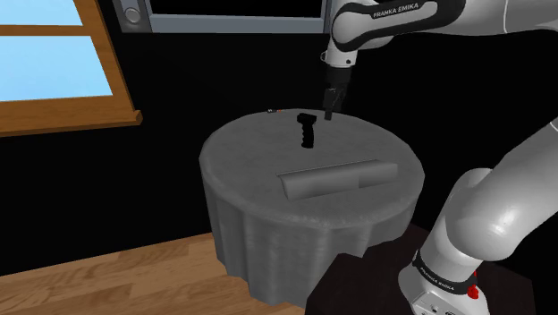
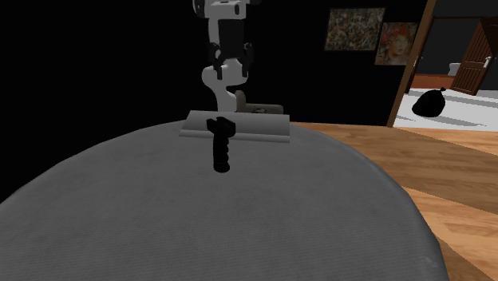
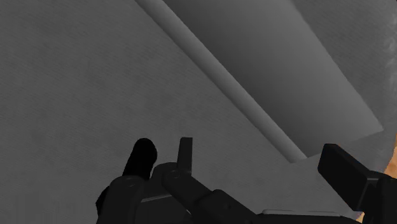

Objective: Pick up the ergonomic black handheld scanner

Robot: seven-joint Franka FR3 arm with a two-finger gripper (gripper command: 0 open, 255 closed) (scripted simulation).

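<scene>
The black handheld scanner stands upright on its handle near the middle of a round grey table. My gripper hangs open above the table, slightly higher than the scanner's top and just to the shoulder view's right of it, not touching it. In the second exterior view the scanner stands in front of the arm, with the gripper above it, fingers apart. In the wrist view a black shape, the scanner, lies beside one finger, and nothing is between the fingers.
A long grey box lies on the table between the scanner and my stand. The table's cloth hangs over its edge above a wooden floor. A window is at the left. A doorway is far off.
</scene>
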